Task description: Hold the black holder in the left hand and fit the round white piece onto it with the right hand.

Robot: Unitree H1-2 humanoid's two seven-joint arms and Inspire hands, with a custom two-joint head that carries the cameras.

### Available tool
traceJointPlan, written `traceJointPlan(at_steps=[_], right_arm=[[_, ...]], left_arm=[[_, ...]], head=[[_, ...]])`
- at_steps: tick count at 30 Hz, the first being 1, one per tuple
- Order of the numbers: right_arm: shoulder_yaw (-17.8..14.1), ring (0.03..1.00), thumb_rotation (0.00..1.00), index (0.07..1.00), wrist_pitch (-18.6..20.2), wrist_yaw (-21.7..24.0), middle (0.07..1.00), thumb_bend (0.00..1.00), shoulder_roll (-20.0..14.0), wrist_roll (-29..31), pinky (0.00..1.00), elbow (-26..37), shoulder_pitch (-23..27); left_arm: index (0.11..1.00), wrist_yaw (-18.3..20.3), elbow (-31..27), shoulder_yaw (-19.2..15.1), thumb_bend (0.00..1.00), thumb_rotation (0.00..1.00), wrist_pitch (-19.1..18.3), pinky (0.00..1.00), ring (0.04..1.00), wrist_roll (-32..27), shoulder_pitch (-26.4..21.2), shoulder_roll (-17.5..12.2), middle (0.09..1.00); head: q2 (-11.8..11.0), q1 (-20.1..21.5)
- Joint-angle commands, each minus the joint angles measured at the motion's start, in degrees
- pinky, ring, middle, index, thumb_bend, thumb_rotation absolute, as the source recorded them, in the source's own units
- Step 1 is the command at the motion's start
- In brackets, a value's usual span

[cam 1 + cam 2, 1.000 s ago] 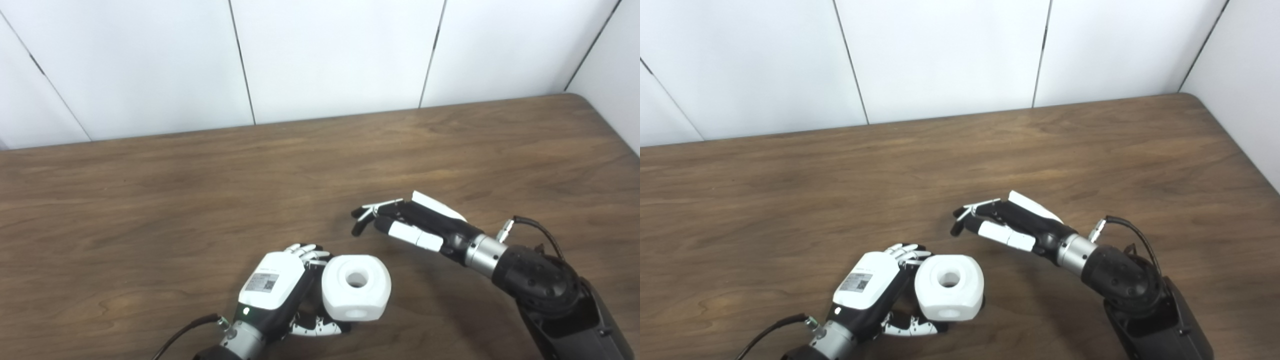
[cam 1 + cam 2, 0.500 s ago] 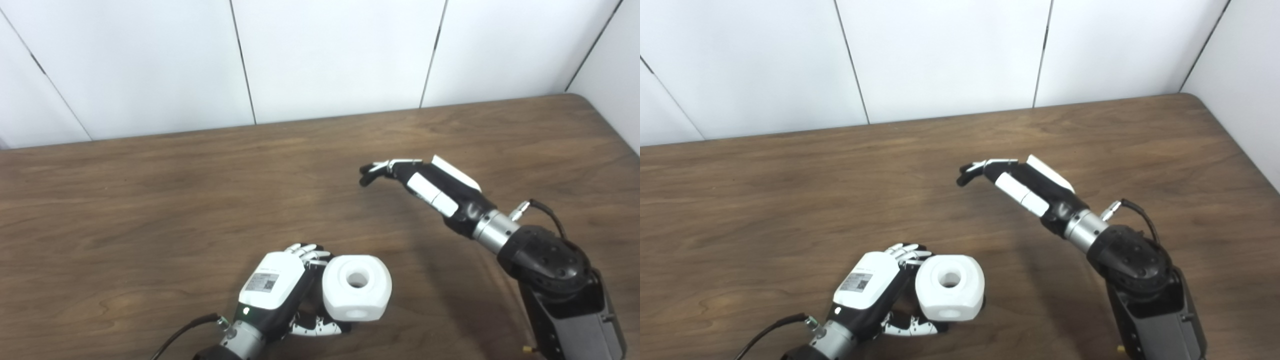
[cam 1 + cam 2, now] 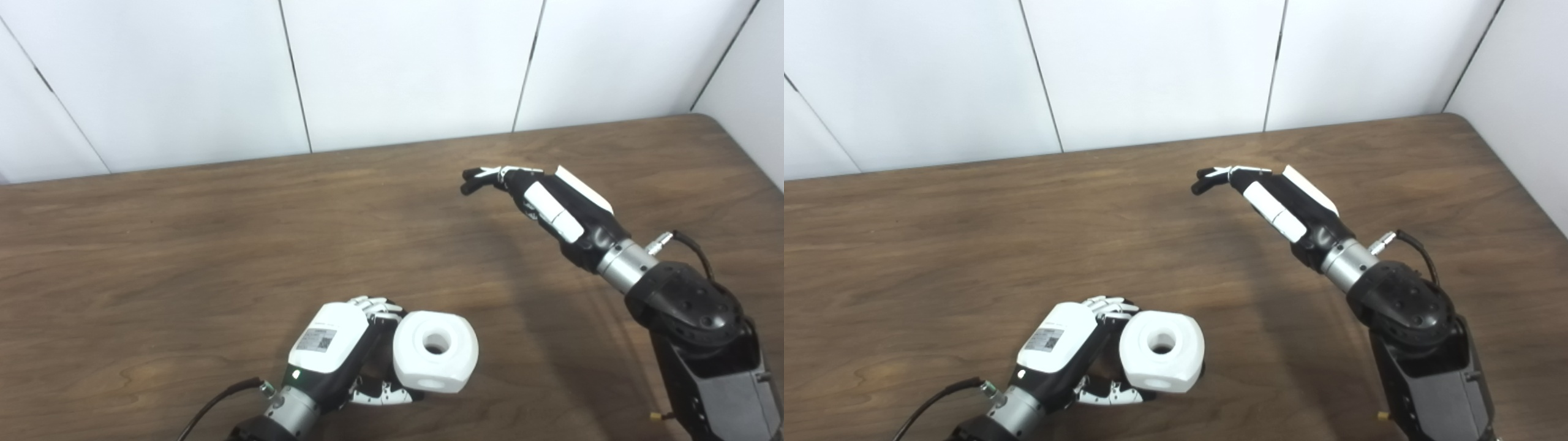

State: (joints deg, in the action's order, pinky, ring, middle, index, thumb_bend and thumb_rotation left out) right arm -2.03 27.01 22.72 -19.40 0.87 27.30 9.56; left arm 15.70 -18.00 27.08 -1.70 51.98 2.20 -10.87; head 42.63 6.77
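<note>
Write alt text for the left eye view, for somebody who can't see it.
A robot's left hand grips a black holder under a round white piece with a hole in its top, low over a brown wooden table. The right hand is raised apart from it, to the right and farther back, empty, fingers together pointing left. White wall panels stand behind.

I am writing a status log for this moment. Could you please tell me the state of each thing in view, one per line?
Left hand: low over the table, fingers closed around the black holder beneath the white piece.
White piece: held at the left hand, its round hole facing up.
Right hand: raised above the table, apart from the piece, holding nothing, fingers extended.
Black holder: in the left hand, mostly hidden beneath the white piece.
Table: brown wood.
</note>
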Motion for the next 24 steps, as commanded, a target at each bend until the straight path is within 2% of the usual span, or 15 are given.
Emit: traceJointPlan(at_steps=[1,3,4,6,9,12,17,21,24], right_arm=[[0.0,0.946,1.00,0.670,-0.1,-1.1,0.860,0.66,-1.8,1.1,1.00,1.7,2.4],[0.3,0.945,1.00,0.670,-0.1,-1.6,0.861,0.66,-2.2,1.3,1.00,1.6,2.5],[0.5,0.944,1.00,0.669,-0.1,-1.9,0.861,0.66,-2.4,1.4,1.00,1.5,2.6],[0.8,0.940,1.00,0.668,-0.1,-2.4,0.862,0.66,-2.8,1.8,1.00,1.3,2.7],[1.3,0.942,1.00,0.668,-0.1,-3.3,0.858,0.65,-3.0,2.3,1.00,1.2,2.8],[1.9,0.934,1.00,0.665,-0.1,-4.1,0.853,0.65,-3.0,2.4,0.99,1.2,3.0],[2.5,0.934,1.00,0.661,-0.1,-4.8,0.853,0.64,-3.2,2.2,0.99,0.8,3.5],[2.6,0.932,1.00,0.661,-0.1,-5.2,0.853,0.65,-3.3,2.7,0.99,0.4,3.9],[2.7,0.935,1.00,0.662,-0.1,-5.7,0.854,0.65,-3.4,3.4,1.00,0.0,4.1]], left_arm=[[0.492,3.9,1.6,-0.2,0.52,0.07,-2.4,0.83,0.820,-0.6,0.7,-1.3,0.763],[0.494,6.0,0.2,-0.7,0.52,0.07,-3.7,0.83,0.814,-0.9,0.1,-1.4,0.760],[0.571,7.5,-0.8,-1.1,0.70,0.12,-4.6,0.82,0.812,-1.2,-0.4,-1.7,0.760],[0.671,11.9,-3.6,-2.1,0.89,0.19,-7.3,0.81,0.811,-1.8,-1.6,-2.4,0.766],[0.736,15.6,-6.5,-4.3,0.98,0.23,-9.0,0.78,0.810,-4.5,-2.9,-3.9,0.785],[0.750,18.5,-8.2,-6.1,1.00,0.23,-9.7,0.77,0.808,-7.3,-4.0,-5.9,0.793],[0.790,23.5,-10.6,-7.1,1.00,0.24,-11.9,0.76,0.823,-9.4,-5.8,-9.3,0.810],[0.833,28.1,-12.4,-7.3,1.00,0.26,-15.0,0.78,0.848,-9.2,-7.2,-11.4,0.832],[0.848,30.1,-13.2,-7.6,1.00,0.26,-16.8,0.80,0.860,-8.6,-8.0,-12.5,0.840]], head=[[0.1,0.0],[0.0,-0.3],[-0.1,-0.5],[-0.2,-0.9],[-0.2,-1.4],[-0.3,-1.8],[-0.3,-2.0],[-0.5,-2.3],[-0.6,-2.4]])
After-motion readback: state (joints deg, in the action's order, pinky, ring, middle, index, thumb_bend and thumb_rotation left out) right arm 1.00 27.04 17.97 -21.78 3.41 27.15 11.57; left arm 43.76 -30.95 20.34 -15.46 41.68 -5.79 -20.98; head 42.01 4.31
